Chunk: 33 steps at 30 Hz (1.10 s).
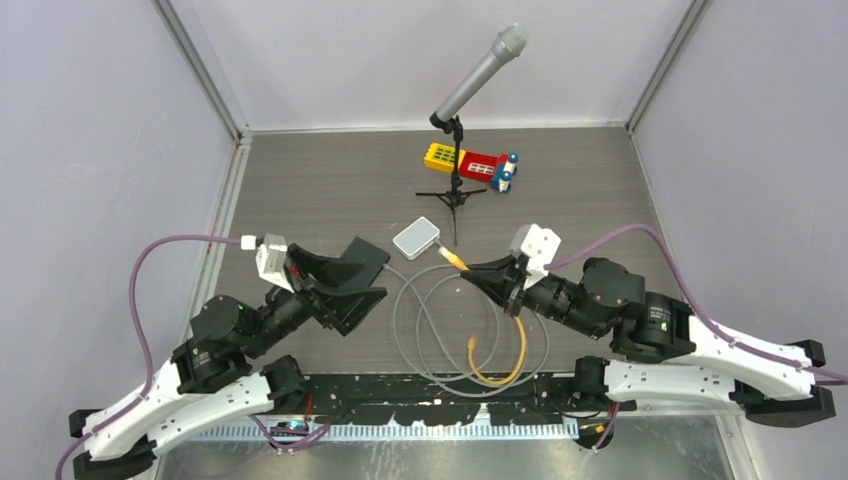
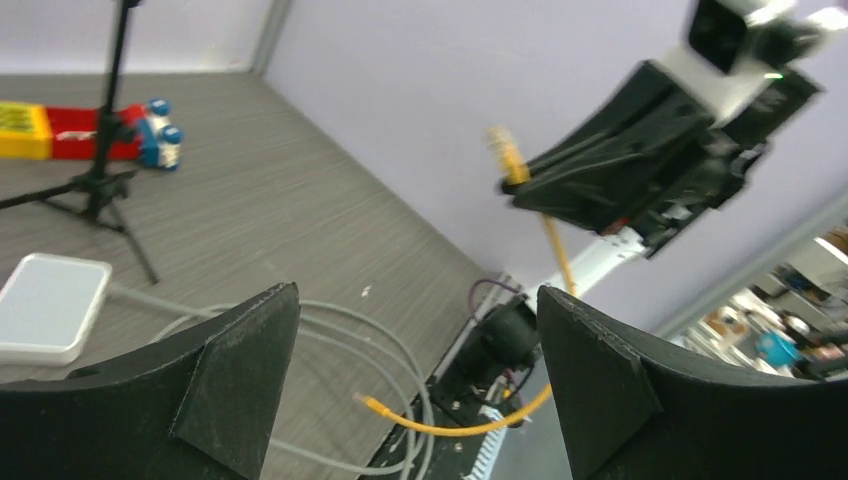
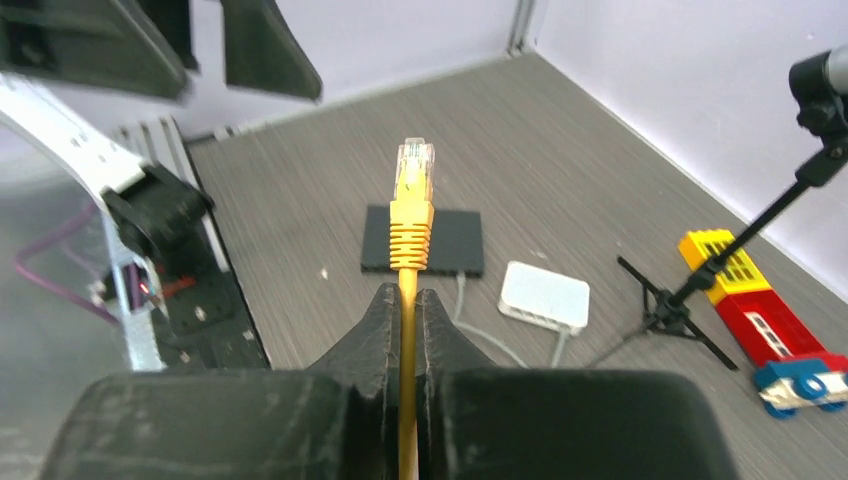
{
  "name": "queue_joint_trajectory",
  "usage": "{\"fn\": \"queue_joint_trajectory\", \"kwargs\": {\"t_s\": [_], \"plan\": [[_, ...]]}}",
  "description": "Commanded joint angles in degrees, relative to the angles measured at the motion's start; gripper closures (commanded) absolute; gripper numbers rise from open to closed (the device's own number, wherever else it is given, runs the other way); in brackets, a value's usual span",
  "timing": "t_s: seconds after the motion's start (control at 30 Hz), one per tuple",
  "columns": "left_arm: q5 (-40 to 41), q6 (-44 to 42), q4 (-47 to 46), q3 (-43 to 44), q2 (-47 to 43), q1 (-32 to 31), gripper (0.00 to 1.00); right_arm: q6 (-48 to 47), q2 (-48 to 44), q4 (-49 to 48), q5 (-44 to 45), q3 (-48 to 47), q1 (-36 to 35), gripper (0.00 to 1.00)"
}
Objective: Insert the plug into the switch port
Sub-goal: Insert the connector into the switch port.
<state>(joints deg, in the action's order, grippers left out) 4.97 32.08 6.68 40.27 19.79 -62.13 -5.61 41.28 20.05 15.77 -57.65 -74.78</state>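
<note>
Right gripper (image 3: 408,300): fingers pressed together on a yellow cable (image 3: 405,400), pinching it just behind the plug.

Plug (image 3: 413,170): yellow boot with a clear tip, held in the air above the table. Its long axis is in line with the fingers. It points away from the arm bases and toward the left, with the tip near a corner of the white box (image 1: 416,238) in the overhead view.

Yellow cable, remainder: drops behind the gripper and curves over the table. Its loose end (image 1: 471,345) lies inside the grey loops.

Left gripper (image 1: 350,280): jaws spread wide with nothing between them, over the near part of the black switch (image 3: 422,241). It does not touch the switch.

Black switch: flat and rectangular, lying flat to the left of the white box and apart from the plug.

Grey cable (image 1: 430,330): wide loops on the table between the arms, running toward both boxes.

Microphone on a tripod stand (image 1: 480,75): upright beyond the white box.

Toy brick block (image 1: 470,163): yellow, red and blue, beside the stand.

Table (image 1: 600,190): grey-brown wood grain.

Walls (image 1: 100,120): pale lilac, with metal posts at the far corners.
</note>
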Motion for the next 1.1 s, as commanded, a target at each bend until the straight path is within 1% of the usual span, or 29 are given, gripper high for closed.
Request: {"fn": "queue_joint_trajectory", "kwargs": {"t_s": [0.0, 0.17, 0.27, 0.33, 0.4, 0.47, 0.53, 0.6, 0.67, 0.77, 0.83, 0.87, 0.9, 0.93, 1.0, 1.07], "plan": [[12.4, 0.4, 8.5, 4.1, 0.1, 0.0, 0.1, 7.2, 2.3, -12.9, -2.6, -3.5, -0.2, 1.0], [26.6, 2.0, 17.5, 7.7, 0.0, 0.0, 0.13, 18.6, 10.5, -20.6, -8.8, -6.7, -0.3, 1.0], [32.8, 2.2, 22.0, 9.3, -1.0, 0.0, 0.15, 24.5, 13.3, -27.2, -11.3, -5.4, -0.3, 1.0], [36.1, 2.2, 24.3, 10.0, -1.1, 0.0, 0.15, 27.9, 13.6, -32.7, -8.3, -1.4, -0.3, 1.0], [39.2, 2.6, 26.9, 10.8, -0.2, 0.0, 0.15, 32.2, 13.3, -36.9, -0.2, 5.1, -0.3, 1.0], [41.2, 2.8, 28.8, 11.2, 1.1, 0.0, 0.15, 36.0, 13.8, -38.9, 9.0, 12.4, 0.2, 0.99], [42.0, 3.0, 29.3, 10.8, 2.6, 0.0, 0.15, 35.9, 15.9, -39.2, 12.3, 18.1, 1.8, 0.99], [41.9, 2.9, 28.3, 9.9, 4.5, 0.0, 0.13, 35.1, 19.2, -36.4, 11.3, 20.9, 5.0, 1.0], [40.5, 1.4, 25.8, 9.0, 6.9, 0.0, 0.11, 34.3, 22.5, -31.8, 7.9, 20.9, 9.5, 0.99], [38.0, -1.0, 20.8, 8.3, 12.3, 0.6, 0.1, 32.3, 26.5, -26.8, -0.5, 19.9, 17.0, 1.0], [33.6, -2.6, 17.5, 8.8, 16.8, 3.2, 0.09, 30.5, 28.2, -25.0, -6.0, 19.1, 21.6, 1.0], [29.6, -2.8, 16.1, 9.2, 19.4, 5.8, 0.08, 29.6, 29.1, -24.0, -7.9, 18.5, 23.7, 1.0], [23.9, -3.0, 14.4, 9.6, 22.9, 9.2, 0.09, 28.4, 30.1, -22.5, -9.6, 17.6, 25.5, 1.0], [18.1, -2.7, 12.7, 9.8, 25.8, 13.7, 0.09, 27.1, 31.4, -20.9, -11.1, 16.6, 27.3, 1.0], [5.2, -1.3, 8.3, 9.5, 31.3, 22.7, 0.09, 24.7, 34.3, -17.5, -12.7, 14.5, 29.1, 1.0], [-3.8, -1.2, 2.3, 9.1, 37.0, 29.6, 0.11, 22.7, 36.8, -15.4, -14.4, 12.7, 30.0, 1.0]]}}
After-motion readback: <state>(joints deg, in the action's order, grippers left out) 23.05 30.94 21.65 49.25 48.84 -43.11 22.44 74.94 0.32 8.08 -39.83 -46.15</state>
